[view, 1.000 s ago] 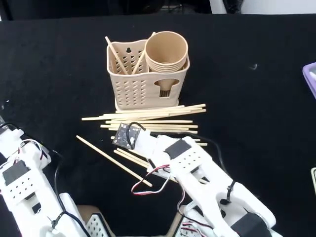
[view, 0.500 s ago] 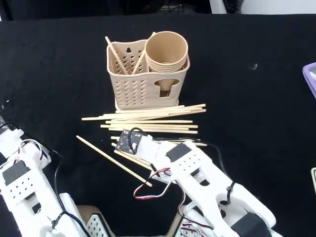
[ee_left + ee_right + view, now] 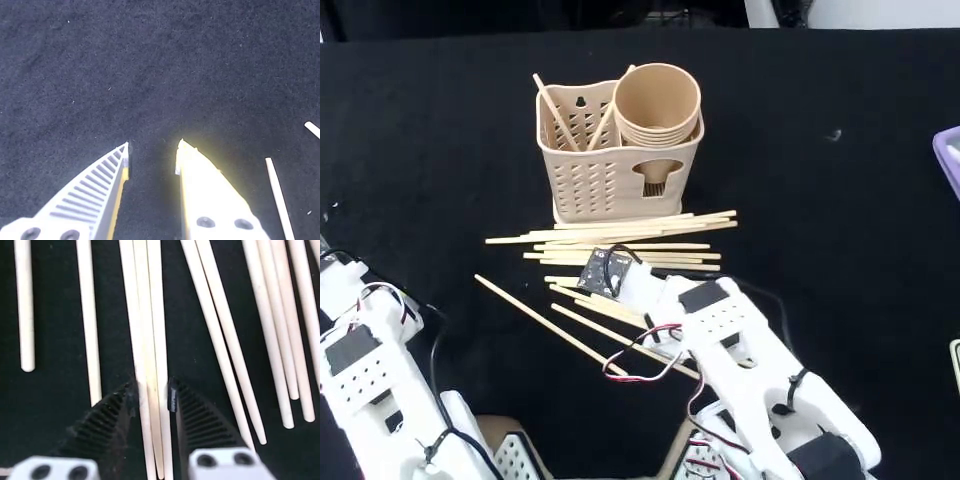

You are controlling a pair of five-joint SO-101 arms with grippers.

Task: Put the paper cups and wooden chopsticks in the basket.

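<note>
Key relation: the bundle (image 3: 148, 340) of about three chopsticks ran lengthwise between the fingers of the right hand (image 3: 150, 390), its long axis in line with the hand's reach, so the grip would fall across the sticks' width.
Right hand: drawn narrow, with a finger on each flank of the bundle. The pads seemed to touch the outer sticks, but I judged it not yet a grip. The bundle lay low against the counter (image 3: 820, 220).
Right arm pose: stretched forward and low, with its wrist over the near edge of the pile.
Loose chopsticks (image 3: 620, 240): spread on the counter just in front of the basket, mostly lying side to side. A few nearer ones slanted back under the right arm.
Basket (image 3: 610, 180): upright beyond the pile, farther from the arms than anything they had to lift.
Cups (image 3: 657, 100): stacked and standing in one compartment of the basket, with a few sticks leaning in the other.
Nearer arm: the right, plainly.
Left hand (image 3: 152, 147): fingers apart with nothing between them, over bare counter, with two stick ends off to one side.
Left arm (image 3: 360, 370): drawn back at the counter's near edge, well apart from the pile.
Next move, as I judged it: close on the bundle, raise it, tip it upright and carry it forward over the pile to the basket.
</note>
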